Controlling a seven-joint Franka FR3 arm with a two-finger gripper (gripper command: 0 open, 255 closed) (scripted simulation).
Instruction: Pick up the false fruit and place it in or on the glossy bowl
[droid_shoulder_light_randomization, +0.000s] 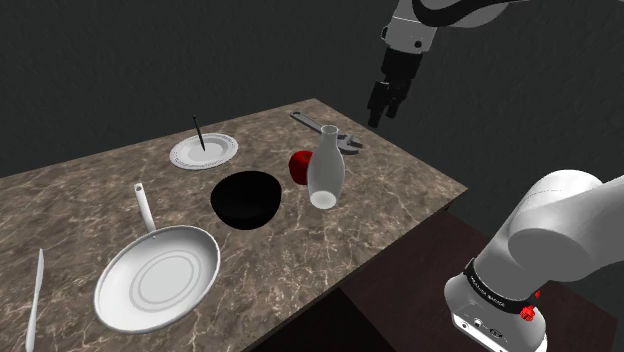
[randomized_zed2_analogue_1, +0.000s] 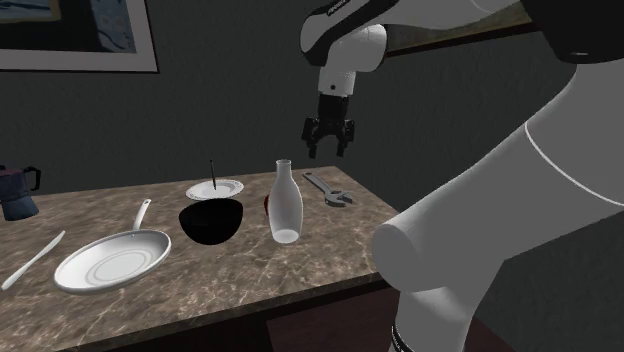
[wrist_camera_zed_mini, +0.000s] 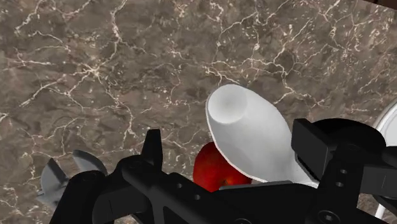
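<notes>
Locating the fruit: we find the red apple (droid_shoulder_light_randomization: 299, 166) on the marble table (droid_shoulder_light_randomization: 90, 200), between the black bowl (droid_shoulder_light_randomization: 246, 198) and the upright white bottle (droid_shoulder_light_randomization: 326, 172), just beside both.
Gripper: the gripper (randomized_zed2_analogue_1: 328, 148) hangs well above the table, fingers apart, nothing between them.
Key relation: the apple lies below the gripper; in the wrist view it sits between the two fingers' lines, tucked against the bottle's side.
Long axis: the apple is round, so we judge no wrist turn is needed; the taller bottle is the obstacle.
Hidden: in the second exterior view the bottle covers nearly all of the apple; in the wrist view the hand cuts off its lower part.
Unclear: we cannot tell whether apple and bottle touch.
</notes>
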